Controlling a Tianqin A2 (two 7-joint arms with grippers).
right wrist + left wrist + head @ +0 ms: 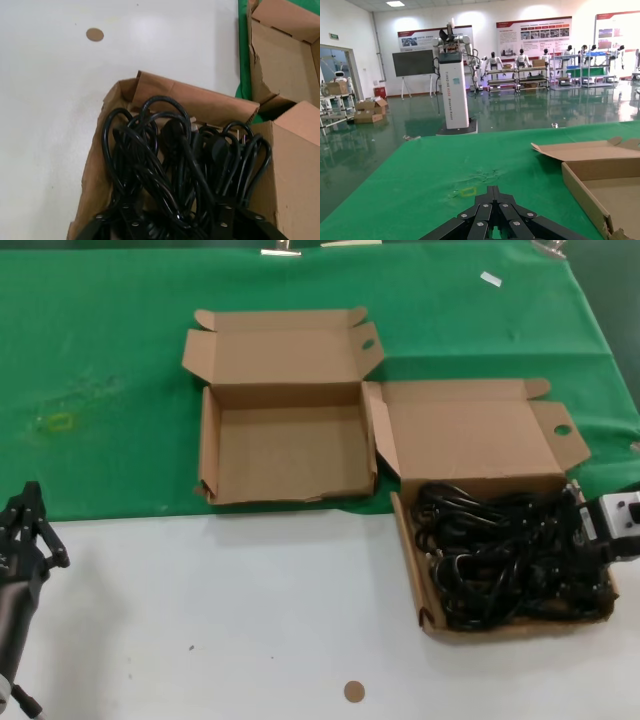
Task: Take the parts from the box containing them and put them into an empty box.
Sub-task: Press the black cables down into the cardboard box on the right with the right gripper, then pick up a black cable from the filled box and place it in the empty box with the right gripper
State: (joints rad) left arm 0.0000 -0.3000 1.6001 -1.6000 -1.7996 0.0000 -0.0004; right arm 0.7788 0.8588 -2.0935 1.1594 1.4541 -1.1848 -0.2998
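The box containing them point(432, 618) stands at the right on the white tabletop, its tall lid point(470, 435) up, and is filled with a tangle of black cable parts point(500, 555). My right gripper point(580, 532) is down in that box at its right end. In the right wrist view the gripper point(174, 220) is half open and closing, with cables point(170, 150) lying between its fingers. The empty box point(285, 450) sits to the left on the green cloth, lid back. My left gripper point(25, 530) waits shut at the lower left, and its tips point(493, 192) are pressed together.
Green cloth point(100, 390) covers the far half of the table and bare white tabletop point(250, 610) the near half. A small brown disc point(354, 691) lies near the front edge. The two boxes stand almost touching. A yellow mark point(58, 422) shows on the cloth at the left.
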